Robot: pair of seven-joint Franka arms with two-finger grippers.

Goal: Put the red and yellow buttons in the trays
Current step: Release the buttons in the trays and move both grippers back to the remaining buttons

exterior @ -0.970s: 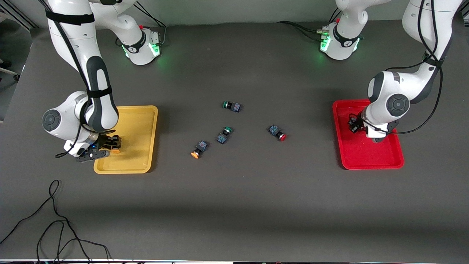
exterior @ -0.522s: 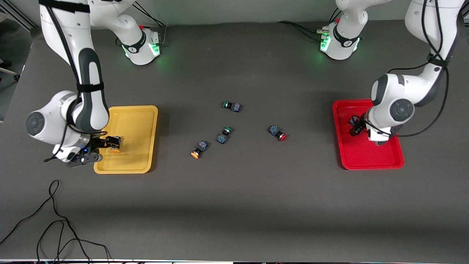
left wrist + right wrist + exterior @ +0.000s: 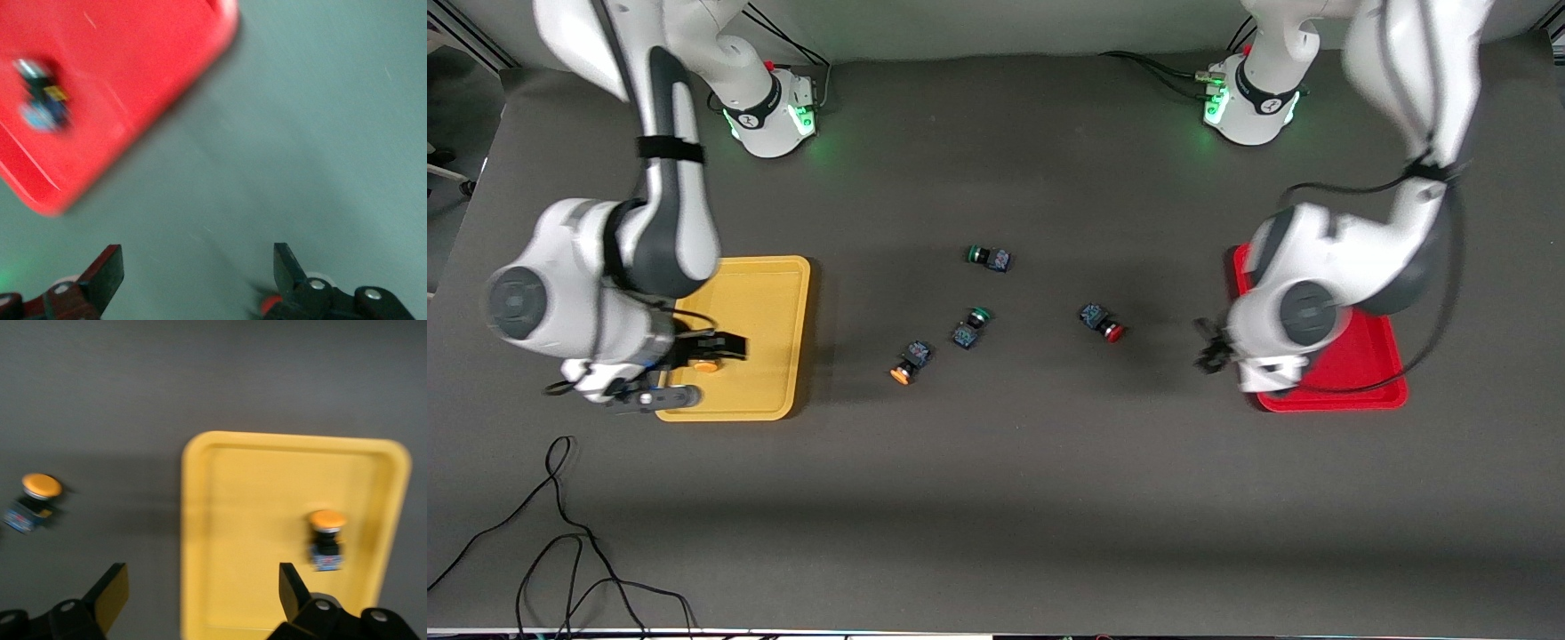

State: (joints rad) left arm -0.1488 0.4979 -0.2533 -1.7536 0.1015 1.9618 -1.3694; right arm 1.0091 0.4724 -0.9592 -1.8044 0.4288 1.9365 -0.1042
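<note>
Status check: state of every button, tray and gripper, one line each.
Left gripper: open, empty, over table beside red tray.
Right gripper: open, empty, over yellow tray.
Yellow tray: holds one yellow button.
Red tray: holds one button, cap colour unclear.
Loose yellow button: on table.
Loose red button: on table.
Two green buttons: on table.

**A robotics lab bench**

Two white arms (image 3: pixel 649 222) are standing bolted at the top of the frame, green lights glowing at their bases (image 3: pixel 769 111). A plain dark table (image 3: pixel 996 498) is filling the view, with bundled cables (image 3: pixel 1165 76) running from the bases and a loose black cable (image 3: pixel 560 542) trailing at the lower left. Small switches (image 3: pixel 969 327) and two coloured trays (image 3: pixel 765 391) are lying out like test props, nothing homely around them.
</note>
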